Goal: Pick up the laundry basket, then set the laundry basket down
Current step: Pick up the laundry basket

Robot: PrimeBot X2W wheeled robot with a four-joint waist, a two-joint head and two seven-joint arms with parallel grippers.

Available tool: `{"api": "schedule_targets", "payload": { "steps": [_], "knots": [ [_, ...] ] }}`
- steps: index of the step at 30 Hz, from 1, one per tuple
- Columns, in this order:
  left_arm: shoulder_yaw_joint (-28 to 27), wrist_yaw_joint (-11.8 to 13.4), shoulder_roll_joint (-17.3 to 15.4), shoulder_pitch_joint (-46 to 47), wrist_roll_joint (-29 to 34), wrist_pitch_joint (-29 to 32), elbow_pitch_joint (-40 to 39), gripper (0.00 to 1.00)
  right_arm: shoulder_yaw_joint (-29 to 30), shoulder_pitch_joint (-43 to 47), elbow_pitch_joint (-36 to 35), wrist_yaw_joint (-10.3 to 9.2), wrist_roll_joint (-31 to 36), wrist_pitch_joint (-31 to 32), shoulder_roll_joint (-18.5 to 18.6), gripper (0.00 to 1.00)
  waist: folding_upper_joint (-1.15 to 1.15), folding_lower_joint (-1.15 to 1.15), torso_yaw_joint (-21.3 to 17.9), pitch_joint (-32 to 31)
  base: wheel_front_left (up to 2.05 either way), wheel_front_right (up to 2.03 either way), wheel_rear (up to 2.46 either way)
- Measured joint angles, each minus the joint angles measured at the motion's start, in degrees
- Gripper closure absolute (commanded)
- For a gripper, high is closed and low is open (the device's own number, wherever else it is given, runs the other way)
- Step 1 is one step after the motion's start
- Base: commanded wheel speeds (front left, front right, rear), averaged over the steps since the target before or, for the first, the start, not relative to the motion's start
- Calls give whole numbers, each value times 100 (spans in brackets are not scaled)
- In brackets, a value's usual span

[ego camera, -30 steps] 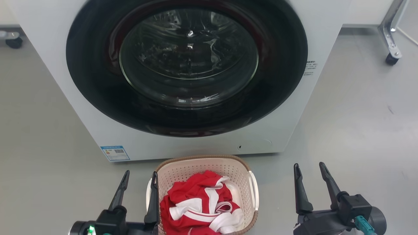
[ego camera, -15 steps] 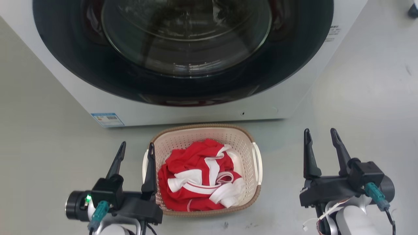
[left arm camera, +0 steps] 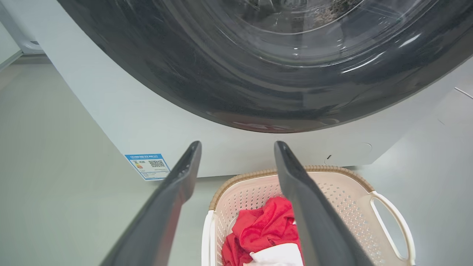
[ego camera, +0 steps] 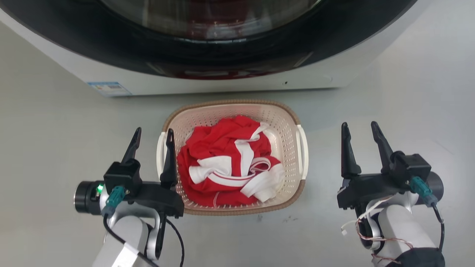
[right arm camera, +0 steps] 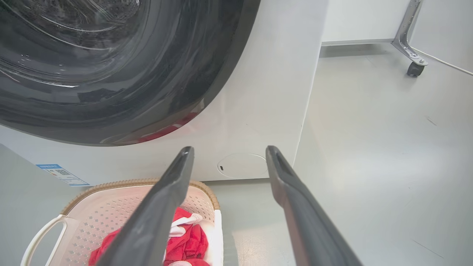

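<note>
A pale grey floor point(ego camera: 55, 122) is seen throughout. A white washing machine point(ego camera: 230, 82) stands on it at 12 o'clock from the laundry basket point(ego camera: 285, 122). The machine's dark round door is cut off by the top edge of the head view, and more of its glass is shown in the two wrist views. A blue label point(ego camera: 109, 88) is carried at the machine's lower left corner.

At 9 o'clock from the basket the left gripper point(ego camera: 154, 131) is held with its fingers spread and nothing grasped. Its inner finger is seen across the basket's left rim. In the left wrist view the white left handle is seen between the two fingers, but whether contact is made cannot be told.

The basket is set on the floor just in front of the machine, and a red and white garment point(ego camera: 226, 159) is heaped in it.

At 3 o'clock, apart from the right handle, the right gripper point(ego camera: 359, 124) is held spread and empty. A metal leg with a caster point(right arm camera: 414, 66) is shown at 1 o'clock in the right wrist view.
</note>
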State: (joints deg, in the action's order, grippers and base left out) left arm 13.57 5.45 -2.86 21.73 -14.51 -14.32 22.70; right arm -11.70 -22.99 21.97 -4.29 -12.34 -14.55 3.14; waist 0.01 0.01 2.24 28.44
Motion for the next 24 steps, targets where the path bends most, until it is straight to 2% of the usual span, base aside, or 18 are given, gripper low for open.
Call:
{"api": "schedule_targets", "payload": {
  "steps": [14, 24],
  "knots": [
    [37, -44, 66, 1032, -56, 0, 978, 0, -121, -1149, 792, 34, -1, -15, 23, 0, 0, 0, 187, 1202, 0, 0, 0],
    [44, -44, 85, 1595, -77, 0, 1549, 0, -259, -1613, 1200, 44, -144, -15, 44, 0, 0, 0, 241, 1917, 0, 0, 0]
  ]
}}
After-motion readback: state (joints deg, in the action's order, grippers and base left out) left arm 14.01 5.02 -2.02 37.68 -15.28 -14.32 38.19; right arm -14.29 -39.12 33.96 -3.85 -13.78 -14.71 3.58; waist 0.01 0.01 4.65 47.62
